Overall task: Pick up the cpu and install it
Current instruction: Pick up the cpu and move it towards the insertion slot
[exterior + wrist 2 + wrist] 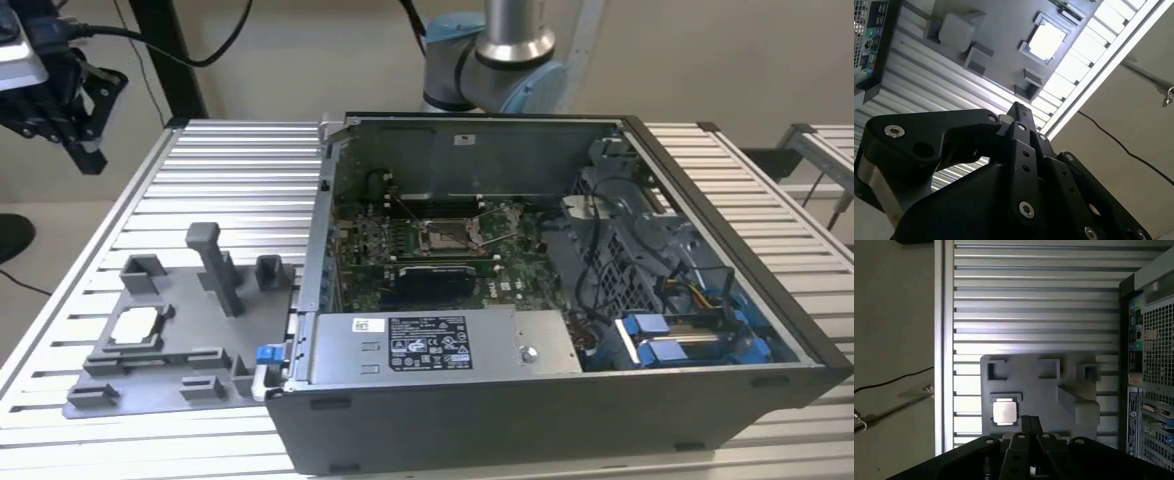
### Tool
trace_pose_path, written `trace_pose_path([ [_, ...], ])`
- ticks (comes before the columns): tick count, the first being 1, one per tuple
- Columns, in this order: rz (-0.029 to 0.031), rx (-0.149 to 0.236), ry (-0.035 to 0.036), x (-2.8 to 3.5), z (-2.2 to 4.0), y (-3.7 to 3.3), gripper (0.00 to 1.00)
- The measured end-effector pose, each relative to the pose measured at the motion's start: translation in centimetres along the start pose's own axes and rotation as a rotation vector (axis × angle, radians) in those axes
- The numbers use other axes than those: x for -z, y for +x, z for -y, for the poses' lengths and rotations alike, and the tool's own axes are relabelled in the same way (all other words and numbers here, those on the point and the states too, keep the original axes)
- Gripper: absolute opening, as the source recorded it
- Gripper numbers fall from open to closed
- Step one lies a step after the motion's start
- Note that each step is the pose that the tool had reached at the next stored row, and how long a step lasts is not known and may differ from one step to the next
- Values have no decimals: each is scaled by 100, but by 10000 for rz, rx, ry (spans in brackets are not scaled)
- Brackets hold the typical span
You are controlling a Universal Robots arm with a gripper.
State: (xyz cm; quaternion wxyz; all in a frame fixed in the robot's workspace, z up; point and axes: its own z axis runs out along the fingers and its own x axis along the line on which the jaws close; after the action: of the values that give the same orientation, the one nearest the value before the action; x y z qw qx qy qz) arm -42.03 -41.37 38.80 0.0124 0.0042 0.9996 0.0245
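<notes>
The cpu (138,325), a small pale silver square, lies flat in a framed pocket of the grey fixture plate (187,372) on the exterior view's left. It also appears as the cpu (1048,41) in the second wrist view and the cpu (1004,411) in the first wrist view. My black gripper (87,152) hangs high over the far left corner of the table, well away from the chip. In both wrist views the gripper (1019,108) (1029,420) has its fingers together, holding nothing. The motherboard socket (447,237) lies exposed inside the case.
An open computer case (561,420) takes up the table's middle and right, with a labelled power supply box (427,345) along its near side. Grey posts (214,265) stand up from the fixture plate. The ribbed aluminium table (227,170) shows behind the plate. A cable lies on the floor (894,380).
</notes>
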Motion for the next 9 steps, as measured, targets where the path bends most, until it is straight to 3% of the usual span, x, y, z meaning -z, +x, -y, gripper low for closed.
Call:
trace_pose_path([
  [3,-2,53,-1,-2,8,74,0],
  [9,-14,97,-3,-2,9,88,0],
])
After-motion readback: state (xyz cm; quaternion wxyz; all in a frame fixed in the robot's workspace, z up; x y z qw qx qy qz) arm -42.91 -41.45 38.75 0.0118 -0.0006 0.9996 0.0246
